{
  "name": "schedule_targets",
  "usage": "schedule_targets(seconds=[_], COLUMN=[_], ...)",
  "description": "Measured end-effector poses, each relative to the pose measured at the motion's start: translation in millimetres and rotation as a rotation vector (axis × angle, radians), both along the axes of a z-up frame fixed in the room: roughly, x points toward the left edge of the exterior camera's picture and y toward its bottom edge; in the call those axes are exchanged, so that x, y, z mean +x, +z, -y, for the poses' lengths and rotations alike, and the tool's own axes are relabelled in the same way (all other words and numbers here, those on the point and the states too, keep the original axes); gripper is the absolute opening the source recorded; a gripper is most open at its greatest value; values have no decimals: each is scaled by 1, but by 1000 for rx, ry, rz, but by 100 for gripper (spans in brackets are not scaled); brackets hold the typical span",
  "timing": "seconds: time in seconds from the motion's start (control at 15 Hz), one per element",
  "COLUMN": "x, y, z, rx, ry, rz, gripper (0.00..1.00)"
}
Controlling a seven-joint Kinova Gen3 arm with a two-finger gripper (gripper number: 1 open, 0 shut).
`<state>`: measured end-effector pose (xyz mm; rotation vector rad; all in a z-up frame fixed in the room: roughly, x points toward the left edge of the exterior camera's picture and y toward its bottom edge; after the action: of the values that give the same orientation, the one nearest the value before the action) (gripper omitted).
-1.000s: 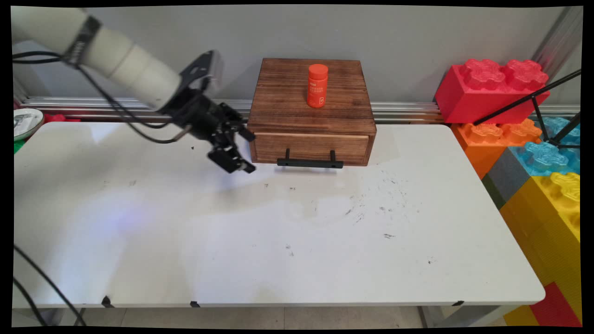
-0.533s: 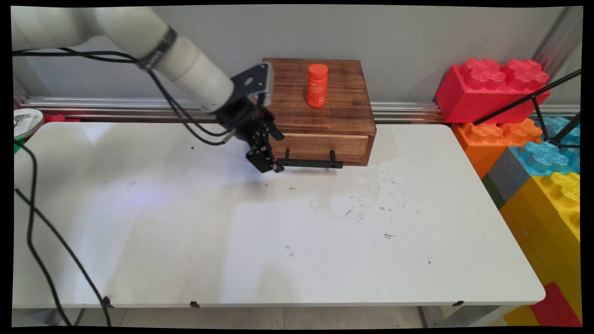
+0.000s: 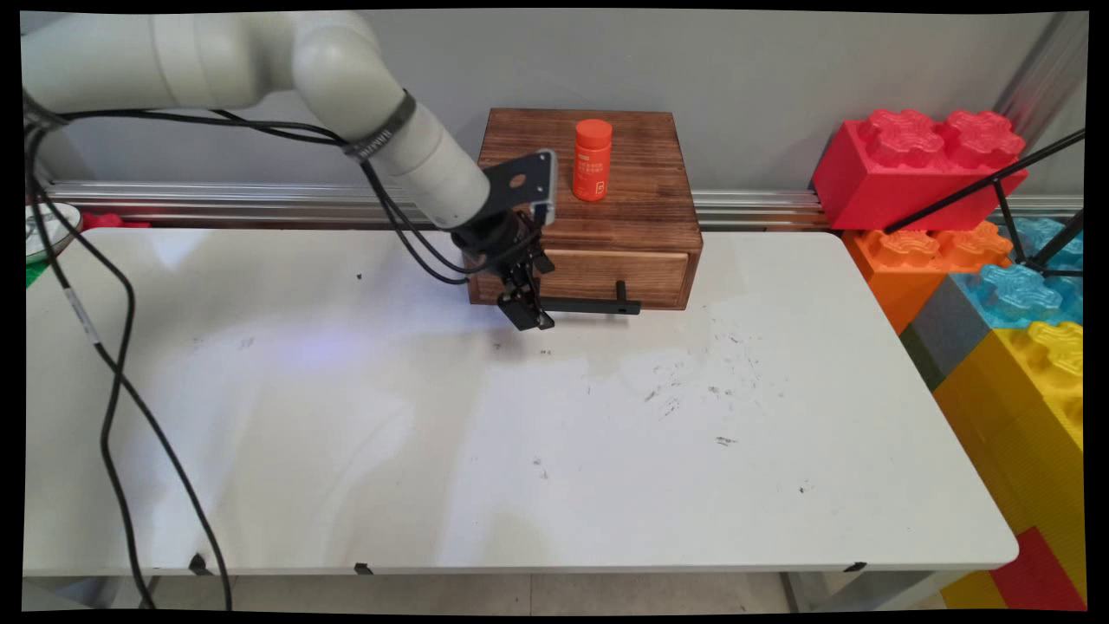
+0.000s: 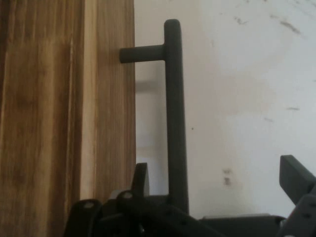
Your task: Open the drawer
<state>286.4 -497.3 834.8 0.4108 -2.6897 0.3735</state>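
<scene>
A brown wooden drawer box (image 3: 598,217) stands at the table's far edge, its drawer closed. A black bar handle (image 3: 598,305) runs across the drawer front. My gripper (image 3: 530,314) is at the handle's left end, low over the table and open. In the hand view the handle (image 4: 175,123) passes between the two fingers, close to the one finger (image 4: 141,177) by the wooden drawer front (image 4: 59,118) and well apart from the other finger (image 4: 295,177). An orange bottle (image 3: 593,161) stands upright on top of the box.
Large toy bricks are stacked off the table's right side: red (image 3: 918,169), orange (image 3: 927,251), blue (image 3: 1014,295) and yellow (image 3: 1040,390). A thin black tripod leg (image 3: 988,184) crosses them. Black cables (image 3: 113,407) hang at the left. A round white object (image 3: 48,227) lies at the far left.
The arm has swung right, carrying the gripper from the table left of the box to the left end of the drawer handle. The bottle and box have not moved.
</scene>
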Motion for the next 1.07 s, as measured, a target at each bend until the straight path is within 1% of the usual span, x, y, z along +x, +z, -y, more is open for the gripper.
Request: schedule_targets(seconds=[0.13, 0.53, 1.07], x=[-6, -18, -31], y=[-10, -33, -55], z=[7, 15, 20], rx=[3, 14, 26], ry=[5, 10, 24], rz=[7, 11, 3], gripper=[100, 100, 100])
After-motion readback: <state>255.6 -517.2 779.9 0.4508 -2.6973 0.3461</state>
